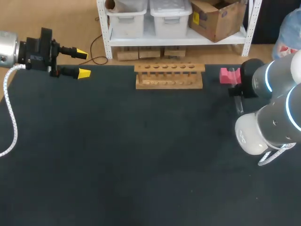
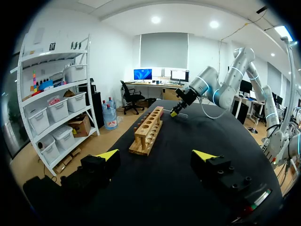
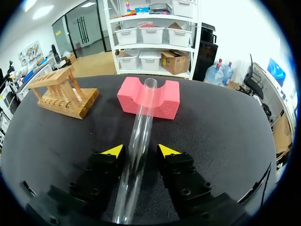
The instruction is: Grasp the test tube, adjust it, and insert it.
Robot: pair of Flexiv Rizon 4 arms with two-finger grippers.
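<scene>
Right wrist view: the right gripper (image 3: 139, 151) was closing on the test tube (image 3: 141, 125) from both sides over the dark table (image 3: 221, 132).
The tube's near end was cut off under the fingers. Its open mouth pointed at the pink foam block (image 3: 164, 101), and the wooden rack (image 3: 63, 92) stood farther off. In the head view the arm hid those fingers. The left gripper (image 1: 80, 63) gaped wide at the table's far left corner.

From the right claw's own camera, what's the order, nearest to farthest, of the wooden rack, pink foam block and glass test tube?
1. test tube, within the right claw itself.
2. pink foam block, straight ahead.
3. wooden rack, farthest, ahead and off to one side.
</scene>
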